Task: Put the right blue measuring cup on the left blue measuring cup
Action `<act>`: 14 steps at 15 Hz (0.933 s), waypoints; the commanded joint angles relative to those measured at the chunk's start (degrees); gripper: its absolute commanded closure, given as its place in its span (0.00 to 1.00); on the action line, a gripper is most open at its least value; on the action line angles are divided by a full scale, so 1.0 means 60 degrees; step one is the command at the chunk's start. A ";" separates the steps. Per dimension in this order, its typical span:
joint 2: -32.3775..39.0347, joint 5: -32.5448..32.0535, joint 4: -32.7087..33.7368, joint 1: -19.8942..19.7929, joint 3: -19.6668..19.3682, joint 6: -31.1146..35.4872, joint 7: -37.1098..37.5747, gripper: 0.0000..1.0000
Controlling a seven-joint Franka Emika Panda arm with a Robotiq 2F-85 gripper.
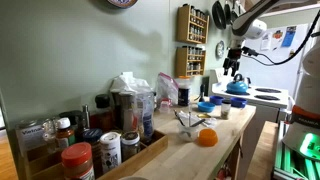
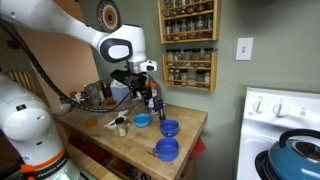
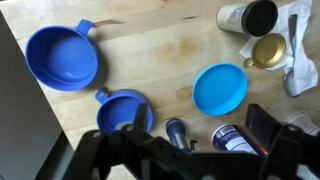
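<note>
Wooden counter (image 2: 192,122): crowded at the far end, with more items around the work area. The robot arm (image 2: 70,30) reaches over it, and the gripper (image 2: 146,75) hangs above the surface, well clear of everything.

Tool state: in the wrist view the gripper (image 3: 185,150) has its jaws spread wide with nothing between them. It is released and empty.

Task items: both stand apart on the counter, mouths up. The larger blue measuring cup (image 3: 62,55) is at the left of the wrist view. The smaller blue measuring cup (image 3: 125,108) is right of it and nearest the jaws, so I judge it to be the one to move.

Step in hand: the approach and grasp, not yet begun. Recommended:
- Centre over the smaller cup.
- Descend straight.
- Pinch one wall of the rim, keeping clear of the handle and of the bottles just beside it.
- Lift it level before carrying it across.

View differences:
- The wrist view best shows the jaw opening, a light blue dish (image 3: 220,88) and a brass cup (image 3: 265,50).
- An exterior view alone shows the gripper's height, the spice rack (image 2: 188,45) and the kettle (image 2: 300,155).
</note>
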 commanded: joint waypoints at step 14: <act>0.1926 -0.0272 0.0964 -0.1881 -0.0717 0.0432 0.0436 0.00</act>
